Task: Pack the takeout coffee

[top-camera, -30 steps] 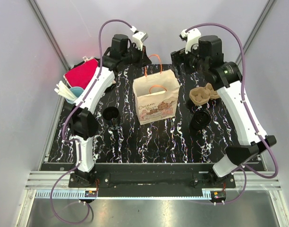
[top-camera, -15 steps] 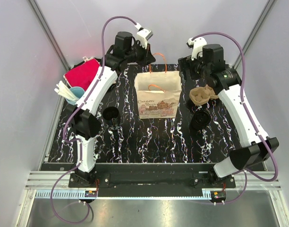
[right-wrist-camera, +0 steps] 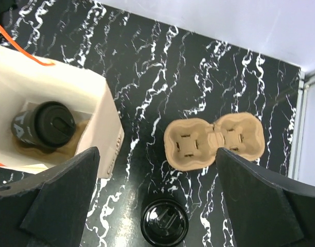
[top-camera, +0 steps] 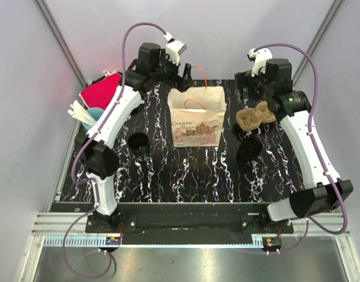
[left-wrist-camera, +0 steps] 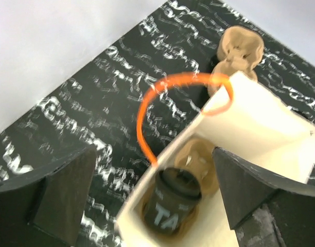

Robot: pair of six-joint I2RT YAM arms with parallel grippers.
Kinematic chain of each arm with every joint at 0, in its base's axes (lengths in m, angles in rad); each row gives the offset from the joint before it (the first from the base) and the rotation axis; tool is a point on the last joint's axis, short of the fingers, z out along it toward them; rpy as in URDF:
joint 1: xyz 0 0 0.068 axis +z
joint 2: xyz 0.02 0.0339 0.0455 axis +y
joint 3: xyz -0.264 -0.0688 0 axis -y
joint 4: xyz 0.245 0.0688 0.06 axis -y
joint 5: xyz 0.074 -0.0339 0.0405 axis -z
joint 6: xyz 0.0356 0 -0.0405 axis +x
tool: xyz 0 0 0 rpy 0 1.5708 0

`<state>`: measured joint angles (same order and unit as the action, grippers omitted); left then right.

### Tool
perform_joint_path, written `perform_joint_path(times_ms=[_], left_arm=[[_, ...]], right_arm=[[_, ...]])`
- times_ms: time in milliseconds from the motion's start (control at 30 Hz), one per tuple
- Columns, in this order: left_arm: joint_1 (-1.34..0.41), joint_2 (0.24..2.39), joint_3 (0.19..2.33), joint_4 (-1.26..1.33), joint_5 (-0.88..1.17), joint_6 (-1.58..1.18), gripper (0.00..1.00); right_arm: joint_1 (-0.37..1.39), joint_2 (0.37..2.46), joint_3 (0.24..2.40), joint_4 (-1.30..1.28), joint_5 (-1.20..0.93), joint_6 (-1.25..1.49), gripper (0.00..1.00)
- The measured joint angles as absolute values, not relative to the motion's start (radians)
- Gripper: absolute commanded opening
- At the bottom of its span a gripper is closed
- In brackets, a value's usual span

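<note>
Left gripper [left-wrist-camera: 153,154] lets go of the bag [top-camera: 195,117] handle [left-wrist-camera: 140,116], so both gape empty, and the right gripper [right-wrist-camera: 157,150] is nearer the upright loose cup [right-wrist-camera: 164,222].

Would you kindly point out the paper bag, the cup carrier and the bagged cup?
paper bag [top-camera: 196,129]: top view, printed front.
cup carrier [right-wrist-camera: 214,140]: right wrist view, centre bridge.
bagged cup [right-wrist-camera: 54,123]: right wrist view, lid.
</note>
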<state>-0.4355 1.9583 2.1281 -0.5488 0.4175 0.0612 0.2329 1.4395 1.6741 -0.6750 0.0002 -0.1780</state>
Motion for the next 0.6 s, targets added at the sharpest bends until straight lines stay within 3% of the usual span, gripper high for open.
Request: perform_joint_path(times_ms=[400,600], left_arm=[[-0.193,1.358,1.668,-0.521,0.323,0.159,0.99],[-0.101,1.205,1.511,-0.501,0.289,0.2,0.99]], right_arm=[[0.187,1.327,1.535,-0.672,-0.059,-0.205,1.0],[0.187,1.307,1.495,-0.665,-0.101,-0.213,1.0]])
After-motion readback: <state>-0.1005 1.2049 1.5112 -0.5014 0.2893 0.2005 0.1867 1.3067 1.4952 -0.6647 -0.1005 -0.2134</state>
